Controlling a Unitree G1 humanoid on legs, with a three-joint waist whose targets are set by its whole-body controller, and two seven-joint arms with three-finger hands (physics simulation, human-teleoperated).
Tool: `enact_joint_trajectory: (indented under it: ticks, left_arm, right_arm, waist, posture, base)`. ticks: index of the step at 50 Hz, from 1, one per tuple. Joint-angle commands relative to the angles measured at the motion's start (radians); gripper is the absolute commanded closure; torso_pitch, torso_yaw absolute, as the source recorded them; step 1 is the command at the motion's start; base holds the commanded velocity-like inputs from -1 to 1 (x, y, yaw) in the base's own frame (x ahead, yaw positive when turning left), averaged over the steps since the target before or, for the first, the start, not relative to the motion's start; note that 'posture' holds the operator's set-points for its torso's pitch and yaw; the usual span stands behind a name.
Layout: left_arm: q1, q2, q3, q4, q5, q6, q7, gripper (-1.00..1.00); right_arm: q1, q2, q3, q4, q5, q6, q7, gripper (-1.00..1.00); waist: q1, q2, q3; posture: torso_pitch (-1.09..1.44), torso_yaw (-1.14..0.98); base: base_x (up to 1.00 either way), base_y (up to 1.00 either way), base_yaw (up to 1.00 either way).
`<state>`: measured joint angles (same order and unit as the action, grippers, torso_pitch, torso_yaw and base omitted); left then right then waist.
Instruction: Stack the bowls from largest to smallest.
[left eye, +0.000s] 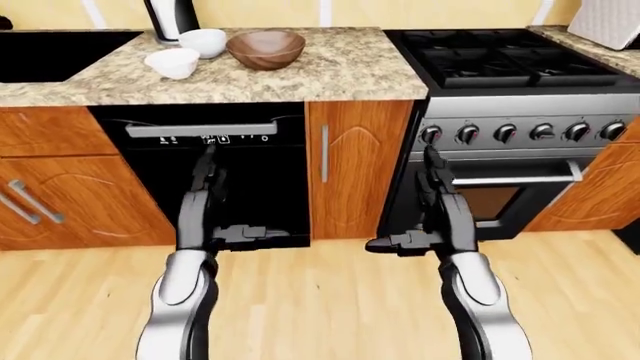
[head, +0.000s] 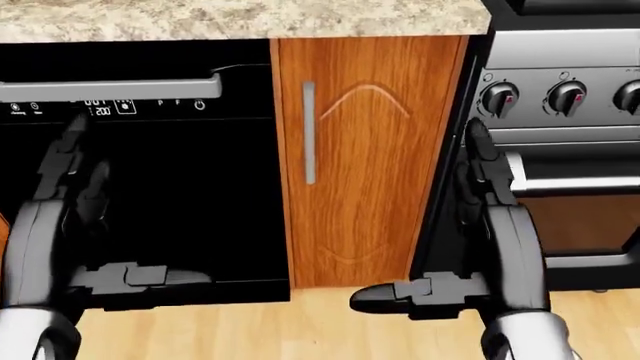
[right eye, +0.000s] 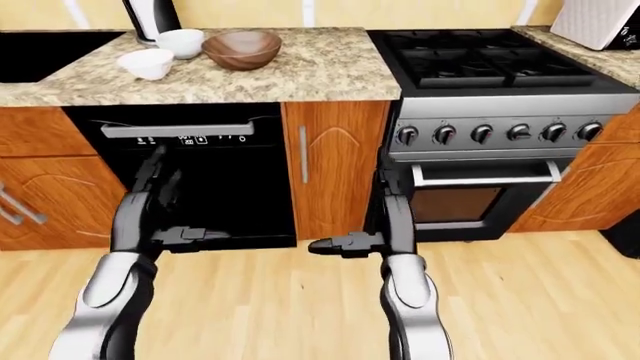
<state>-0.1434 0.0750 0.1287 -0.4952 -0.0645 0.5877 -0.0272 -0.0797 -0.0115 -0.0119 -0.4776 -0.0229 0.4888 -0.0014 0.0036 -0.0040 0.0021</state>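
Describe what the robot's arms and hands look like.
Both arms have glossy silver-grey forearm shells that darken to black toward the wrists. The left hand and right hand are matte black and blocky, each with three segmented fingers. No cables or markings show.

Three bowls on counter: one brown bowl (left eye: 266, 49), two white bowls (left eye: 173, 62) (left eye: 203, 42). Six stove knobs (left eye: 505, 133). Two hands (left eye: 205, 174) (left eye: 433, 171).
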Motion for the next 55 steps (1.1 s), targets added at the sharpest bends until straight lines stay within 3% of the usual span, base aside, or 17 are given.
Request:
enact_joint_trajectory:
  ticks: [1, 3, 6, 18, 23, 25, 26, 27, 38, 40, 41, 42, 43, 45, 52, 54, 55]
  left_arm:
    - [-0.038, 0.012, 0.003, -0.092, -0.019, 0.073, 0.004, -1.0]
    - [-0.058, 0.023, 0.012, -0.126, -0.024, 0.116, 0.001, -1.0]
    - [-0.084, 0.039, 0.032, -0.167, -0.035, 0.173, -0.001, -1.0]
    - [-0.223, 0.12, 0.122, -0.272, -0.111, 0.378, 0.015, -1.0]
    - [-0.25, 0.142, 0.121, -0.291, -0.126, 0.418, 0.025, -1.0]
    - [-0.263, 0.15, 0.119, -0.303, -0.129, 0.437, 0.027, -1.0]
    - [-0.269, 0.152, 0.12, -0.312, -0.132, 0.45, 0.029, -1.0]
    - [-0.271, 0.152, 0.12, -0.316, -0.134, 0.454, 0.029, -1.0]
    - [-0.29, 0.156, 0.115, -0.32, -0.13, 0.467, 0.021, -1.0]
    - [-0.297, 0.158, 0.126, -0.334, -0.139, 0.483, 0.022, -1.0]
    - [-0.304, 0.161, 0.134, -0.333, -0.146, 0.488, 0.022, -1.0]
    - [-0.314, 0.166, 0.141, -0.338, -0.152, 0.501, 0.024, -1.0]
    - [-0.318, 0.171, 0.149, -0.337, -0.159, 0.503, 0.025, -1.0]
    - [-0.323, 0.176, 0.164, -0.349, -0.178, 0.516, 0.029, -1.0]
    - [-0.335, 0.218, 0.241, -0.354, -0.262, 0.54, 0.043, -1.0]
    - [-0.341, 0.236, 0.261, -0.359, -0.292, 0.551, 0.056, -1.0]
    - [-0.346, 0.246, 0.271, -0.357, -0.306, 0.554, 0.061, -1.0]
  right_arm:
    - [-0.035, -0.001, -0.001, -0.042, 0.006, 0.027, -0.005, -1.0]
    - [-0.059, -0.001, -0.001, -0.071, 0.019, 0.06, -0.007, -1.0]
    - [-0.101, -0.004, -0.002, -0.141, 0.032, 0.155, -0.015, -1.0]
    - [-0.23, -0.02, -0.007, -0.31, 0.03, 0.396, -0.035, -1.0]
    - [-0.27, -0.031, -0.005, -0.338, 0.018, 0.452, -0.044, -1.0]
    - [-0.289, -0.035, -0.007, -0.359, 0.017, 0.486, -0.041, -1.0]
    - [-0.29, -0.038, -0.016, -0.344, 0.019, 0.466, -0.036, -1.0]
    - [-0.292, -0.037, -0.02, -0.348, 0.023, 0.466, -0.036, -1.0]
    - [-0.331, -0.057, -0.044, -0.394, 0.037, 0.526, -0.037, -1.0]
    - [-0.344, -0.06, -0.045, -0.396, 0.04, 0.538, -0.041, -1.0]
    - [-0.353, -0.061, -0.045, -0.4, 0.042, 0.547, -0.042, -1.0]
    - [-0.36, -0.062, -0.045, -0.407, 0.043, 0.558, -0.045, -1.0]
    - [-0.371, -0.063, -0.042, -0.416, 0.043, 0.574, -0.049, -1.0]
    - [-0.386, -0.062, -0.036, -0.422, 0.041, 0.591, -0.057, -1.0]
    - [-0.45, -0.061, -0.011, -0.425, 0.023, 0.634, -0.064, -1.0]
    - [-0.465, -0.059, -0.002, -0.432, 0.018, 0.649, -0.065, -1.0]
    - [-0.476, -0.057, 0.0, -0.438, 0.016, 0.661, -0.065, -1.0]
  waist:
    - [-0.001, 0.004, -0.017]
    - [0.011, 0.009, -0.028]
    - [0.017, 0.003, 0.0]
    - [0.063, -0.008, 0.024]
    - [0.034, 0.062, 0.014]
    - [0.047, 0.098, 0.036]
    - [0.033, 0.07, 0.056]
    - [0.028, 0.068, 0.058]
    - [0.044, -0.01, 0.048]
    - [0.049, -0.044, 0.049]
    - [0.042, -0.084, 0.038]
    - [0.034, -0.089, 0.061]
    - [0.035, -0.047, 0.06]
    - [0.031, -0.054, 0.023]
    - [0.048, -0.037, 0.014]
    - [0.047, 0.015, -0.003]
    - [0.049, 0.066, -0.006]
  posture:
    - [0.0, 0.0]
    - [0.0, 0.0]
    - [0.0, 0.0]
    - [0.0, 0.0]
    - [0.0, 0.0]
    - [0.0, 0.0]
    - [0.0, 0.0]
    - [0.0, 0.0]
    - [0.0, 0.0]
    - [0.0, 0.0]
    - [0.0, 0.0]
    - [0.0, 0.0]
    - [0.0, 0.0]
    - [0.0, 0.0]
    - [0.0, 0.0]
    - [0.0, 0.0]
    - [0.0, 0.0]
  base:
    - [0.0, 0.0, 0.0]
    - [0.0, 0.0, 0.22]
    - [0.0, 0.0, 0.77]
    - [0.0, 0.0, 0.99]
    - [0.07, 0.0, 0.62]
    - [0.53, 0.0, 0.0]
    - [0.74, 0.0, 0.0]
    - [0.79, 0.0, 0.0]
    - [0.96, 0.0, 0.0]
    - [0.98, 0.0, 0.0]
    - [0.97, 0.0, 0.0]
    - [0.98, 0.0, 0.0]
    - [0.98, 0.0, 0.0]
    - [0.98, 0.0, 0.0]
    - [0.91, 0.26, 0.0]
    - [0.29, 0.47, 0.0]
    - [0.08, 0.46, 0.0]
